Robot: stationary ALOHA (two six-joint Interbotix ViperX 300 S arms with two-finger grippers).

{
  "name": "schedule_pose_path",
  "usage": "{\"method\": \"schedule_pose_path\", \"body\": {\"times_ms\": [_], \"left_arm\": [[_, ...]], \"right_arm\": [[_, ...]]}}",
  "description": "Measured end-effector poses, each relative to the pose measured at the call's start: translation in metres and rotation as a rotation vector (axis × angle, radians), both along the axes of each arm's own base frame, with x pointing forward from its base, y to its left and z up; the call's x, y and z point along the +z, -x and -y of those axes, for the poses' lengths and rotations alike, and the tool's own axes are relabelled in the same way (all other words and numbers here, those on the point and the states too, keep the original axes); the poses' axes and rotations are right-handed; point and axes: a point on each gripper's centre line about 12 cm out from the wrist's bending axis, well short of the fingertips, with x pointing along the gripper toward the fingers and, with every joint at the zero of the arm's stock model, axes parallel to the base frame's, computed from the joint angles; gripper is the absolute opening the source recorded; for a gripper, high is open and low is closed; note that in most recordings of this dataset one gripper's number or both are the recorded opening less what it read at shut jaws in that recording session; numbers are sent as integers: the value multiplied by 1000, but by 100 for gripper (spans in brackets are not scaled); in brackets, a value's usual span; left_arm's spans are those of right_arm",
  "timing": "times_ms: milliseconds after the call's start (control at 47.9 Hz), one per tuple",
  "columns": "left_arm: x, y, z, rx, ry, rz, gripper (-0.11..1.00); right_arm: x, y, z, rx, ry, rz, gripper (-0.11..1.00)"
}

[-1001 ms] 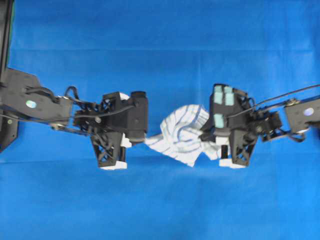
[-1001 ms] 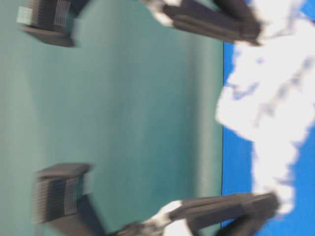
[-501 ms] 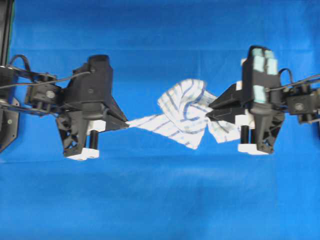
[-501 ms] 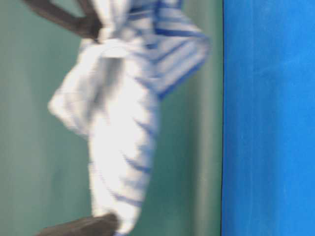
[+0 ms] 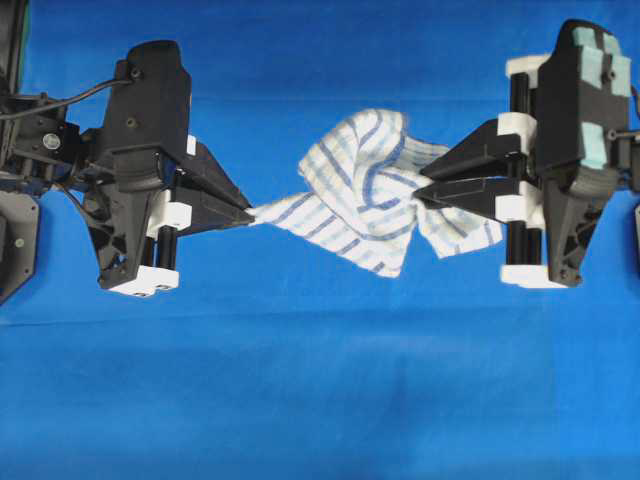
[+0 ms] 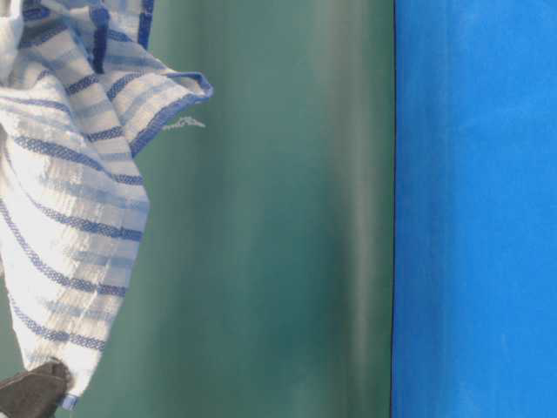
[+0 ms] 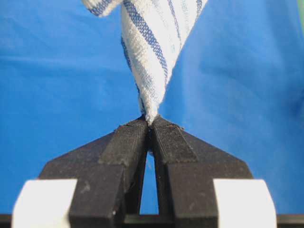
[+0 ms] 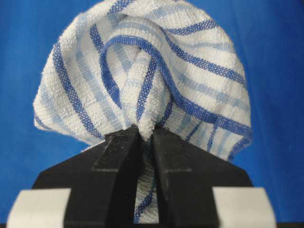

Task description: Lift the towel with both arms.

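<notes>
Status: the towel [image 5: 365, 190] hangs between the 2 grippers, clear of the blue table covering [image 5: 320, 400]. The table-level view, which is turned on its side, confirms this: the cloth sits in front of the green backdrop [image 6: 287, 218], well apart from the blue surface, with no part touching it.

Left gripper [image 5: 248, 212]: fingers pressed together on 1 thin corner of the towel. The left wrist view shows the fingertips [image 7: 135, 137] meeting with only a pinch of cloth between them. The hold is narrow and near the very edge of the fabric.

Right gripper [image 5: 425, 183]: fingers nearly closed on a thicker bunched fold. The right wrist view shows the cloth puffed out above the tips and a strip running down between the fingers [image 8: 118, 152].

Towel condition: crumpled and sagging in the middle, drawn to a taut point toward the left gripper.

Assessment: the lift appears essentially done, with both arms carrying the load. What may remain is holding it aloft or raising it further. The likeliest point of failure, in my judgement, is the slim left pinch slipping off.
</notes>
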Motion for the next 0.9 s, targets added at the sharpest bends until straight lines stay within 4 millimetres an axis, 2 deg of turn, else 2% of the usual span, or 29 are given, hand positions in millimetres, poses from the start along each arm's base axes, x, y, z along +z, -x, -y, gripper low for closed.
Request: {"method": "schedule_pose_path", "body": {"times_ms": [459,501,563,647,688,730,793,834,897], "left_arm": [[3,-1,3,-54,-70,18,4],[3,-1,3,-57,-76,21,10],[4,-1,3,-59,-78,29,23],[7,0,2,-56,-78,41,49],[8,0,3,-59,-79,49,62],[10,2,2,-60,-81,57,74],[14,4,2,-59,-80,69,88],[15,6,2,-60,-81,76,92],[15,9,2,-58,-79,82,92]], "right_arm": [[0,0,-1,0,-4,0,14],[0,0,-1,-1,-5,0,19],[0,0,0,-3,-4,-1,37],[0,0,0,0,-1,0,60],[0,0,0,1,0,0,67],[0,0,0,-1,2,1,70],[0,0,0,-2,3,1,68],[0,0,0,-1,5,0,68],[0,0,1,-2,8,-1,69]]}}
